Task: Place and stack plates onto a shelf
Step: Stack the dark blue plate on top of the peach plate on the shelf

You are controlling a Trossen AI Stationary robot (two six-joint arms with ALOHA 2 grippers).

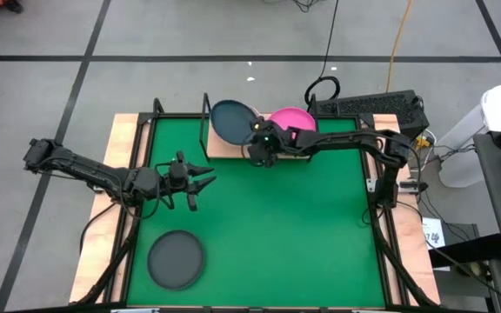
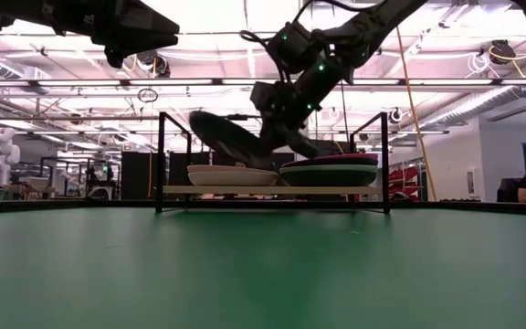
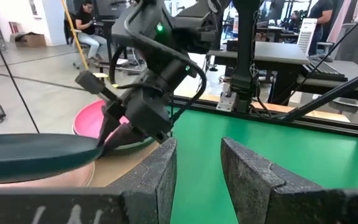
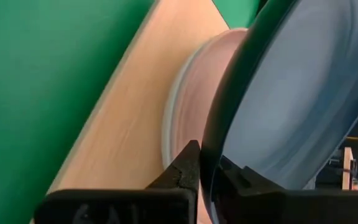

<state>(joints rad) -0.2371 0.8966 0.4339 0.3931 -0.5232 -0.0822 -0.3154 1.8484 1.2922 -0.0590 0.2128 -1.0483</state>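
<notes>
Right pincer (image 1: pixel 252 132) is up at the shelf (image 1: pixel 224 149) at the far edge of the green tabletop (image 1: pixel 277 217), clamped on the rim of a dark grey plate (image 1: pixel 233 120). The right wrist view shows it plainly: the two fingers pinch the plate's edge between them. In the low view that plate (image 2: pixel 231 137) hangs tilted, its gripped side low near the middle of the shelf and its far side raised, over the light pink plate (image 2: pixel 231 175) that sits flat on the left half of the board.

On the right half of the shelf there's a stack: a hot pink plate (image 1: pixel 292 117) on top, and the low view shows a dark plate (image 2: pixel 329 172) beneath it. How many plates lie in that stack I cannot tell.

The shelf's board rests on a thin black wire frame (image 2: pixel 161 160), with uprights at each end.

Left pincer (image 1: pixel 197 184) hangs over the left part of the tabletop, well apart from the shelf, its fingers spread with nothing between them; the left wrist view shows the gap.

One more dark grey plate (image 1: pixel 176 259) lies flat on the tabletop at the near left corner, apart from both arms.
</notes>
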